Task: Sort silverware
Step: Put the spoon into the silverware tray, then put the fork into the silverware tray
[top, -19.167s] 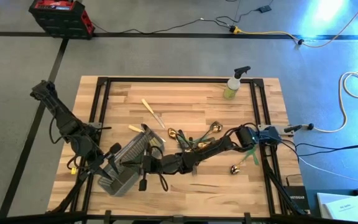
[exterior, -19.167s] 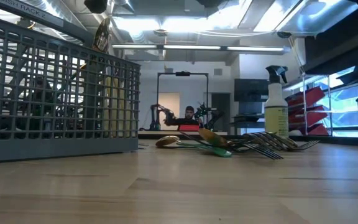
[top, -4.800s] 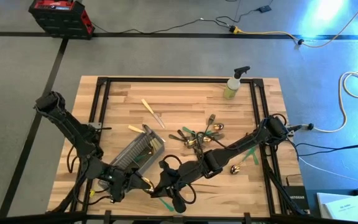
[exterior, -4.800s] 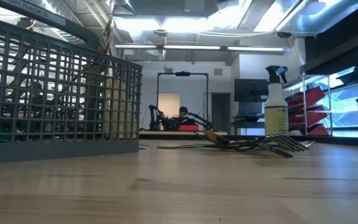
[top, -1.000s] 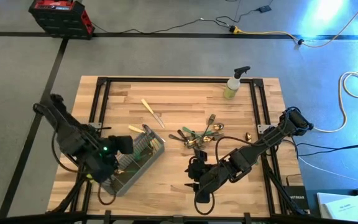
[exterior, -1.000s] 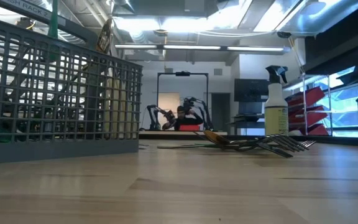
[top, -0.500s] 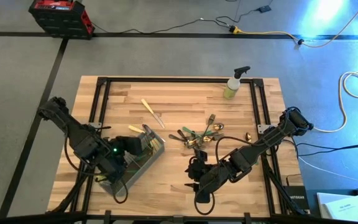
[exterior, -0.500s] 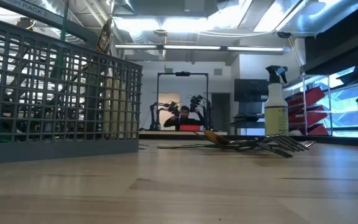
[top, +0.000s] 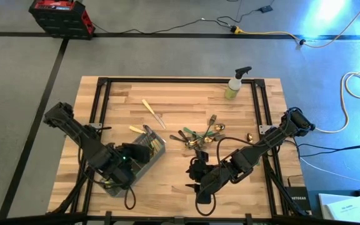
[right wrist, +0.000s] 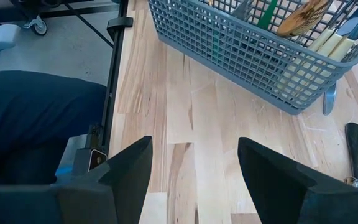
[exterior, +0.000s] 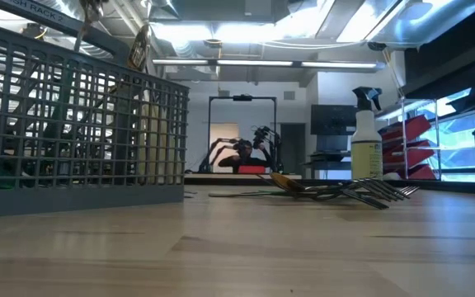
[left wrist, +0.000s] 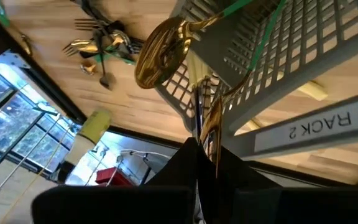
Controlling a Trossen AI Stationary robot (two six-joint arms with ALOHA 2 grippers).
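Left gripper [top: 132, 157], fingers pinched on a gold-headed spoon [left wrist: 213, 127], hovers over the grey wire-mesh caddy [top: 136, 159]; right gripper [top: 197, 178] gapes empty

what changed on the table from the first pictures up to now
The right gripper drew back from the caddy to the table's near edge and hangs open, holding nothing. The left gripper moved over the caddy, shut on a green-handled spoon it lowers in. The silverware pile thinned; the gold piece and green piece near the right rail are gone, and one gold piece now lies there. The spray bottle and cream knife stayed.
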